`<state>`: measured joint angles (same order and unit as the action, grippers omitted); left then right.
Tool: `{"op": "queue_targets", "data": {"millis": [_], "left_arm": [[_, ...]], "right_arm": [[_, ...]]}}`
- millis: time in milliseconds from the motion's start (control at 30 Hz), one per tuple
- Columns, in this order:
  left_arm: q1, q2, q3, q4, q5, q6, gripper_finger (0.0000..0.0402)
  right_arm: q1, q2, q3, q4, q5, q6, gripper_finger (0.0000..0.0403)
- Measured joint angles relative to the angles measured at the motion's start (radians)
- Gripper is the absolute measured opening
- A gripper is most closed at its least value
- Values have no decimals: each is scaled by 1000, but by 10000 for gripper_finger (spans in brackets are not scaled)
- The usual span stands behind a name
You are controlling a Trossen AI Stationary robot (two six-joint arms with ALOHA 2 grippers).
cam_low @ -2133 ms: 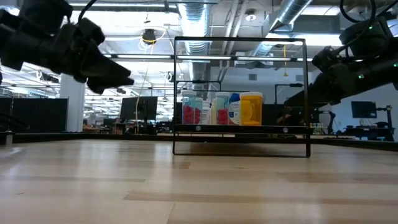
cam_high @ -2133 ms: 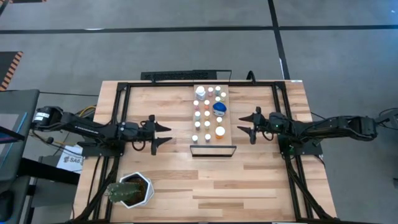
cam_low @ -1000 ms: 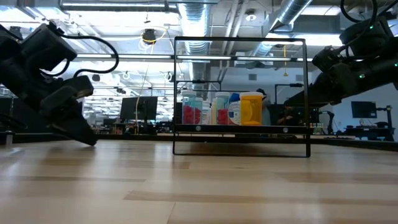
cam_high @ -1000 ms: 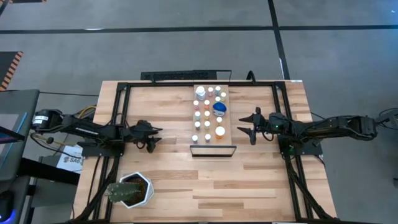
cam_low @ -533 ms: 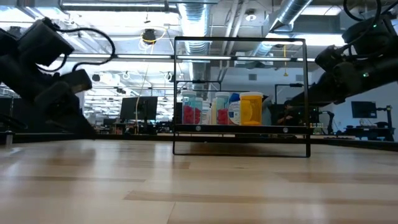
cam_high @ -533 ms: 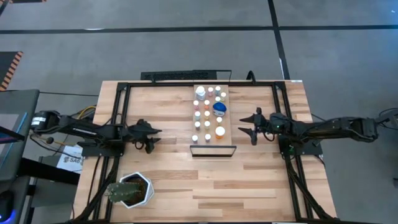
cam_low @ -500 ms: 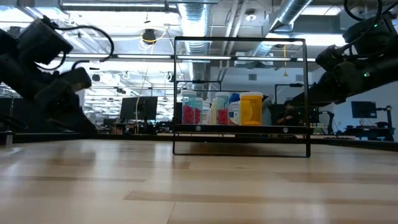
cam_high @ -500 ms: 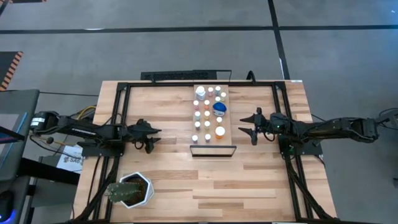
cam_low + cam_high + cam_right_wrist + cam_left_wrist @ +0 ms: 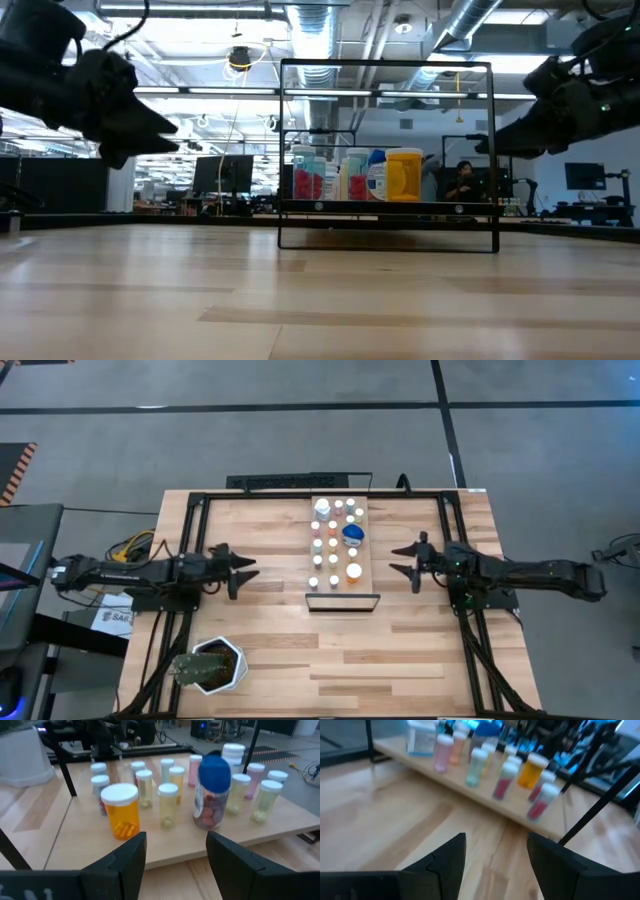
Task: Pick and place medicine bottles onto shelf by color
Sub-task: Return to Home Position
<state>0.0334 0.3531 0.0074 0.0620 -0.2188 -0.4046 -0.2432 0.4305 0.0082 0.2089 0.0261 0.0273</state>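
The shelf (image 9: 363,550), a long light-wood board with a thin dark frame (image 9: 388,66) at its near end, lies at the table's middle. Several medicine bottles (image 9: 333,545) stand upright on it, among them an orange one (image 9: 121,811) and a wide blue-capped one (image 9: 212,790). Pink, orange and red ones (image 9: 505,772) show in the left wrist view. My left gripper (image 9: 248,570) hovers open left of the shelf, pointing at it nearly level. My right gripper (image 9: 396,560) hovers open right of the shelf, facing it. Neither has anything between its fingers.
A white hexagonal plant pot (image 9: 212,665) stands near the table's front left corner. Black frame rails (image 9: 195,535) run along the table's left and right sides. Bare wood (image 9: 340,655) lies between the shelf and the near edge.
My left gripper has risen from close above the table and tipped up from slanting down to nearly level. My right gripper has drawn back a little toward the table's right edge. The bottles and shelf have kept still.
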Motion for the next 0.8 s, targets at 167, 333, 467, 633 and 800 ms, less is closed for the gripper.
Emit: {"op": "queue_targets", "data": {"millis": [167, 333, 467, 633, 800], "left_arm": [[0, -92, 0, 0, -1, 0, 198], [4, -168, 0, 0, -2, 0, 198], [26, -206, 0, 1, -1, 0, 198], [74, -248, -1, 2, -2, 0, 198], [132, -275, -1, 3, -2, 0, 198]], "right_arm": [[-3, -106, 0, -60, 0, 0, 228], [-32, -213, 0, -113, 0, 0, 228], [-70, -299, 0, -154, 0, 0, 228], [-127, -387, 0, -173, -1, 0, 228], [-187, -428, 0, -170, 0, 0, 228]]}}
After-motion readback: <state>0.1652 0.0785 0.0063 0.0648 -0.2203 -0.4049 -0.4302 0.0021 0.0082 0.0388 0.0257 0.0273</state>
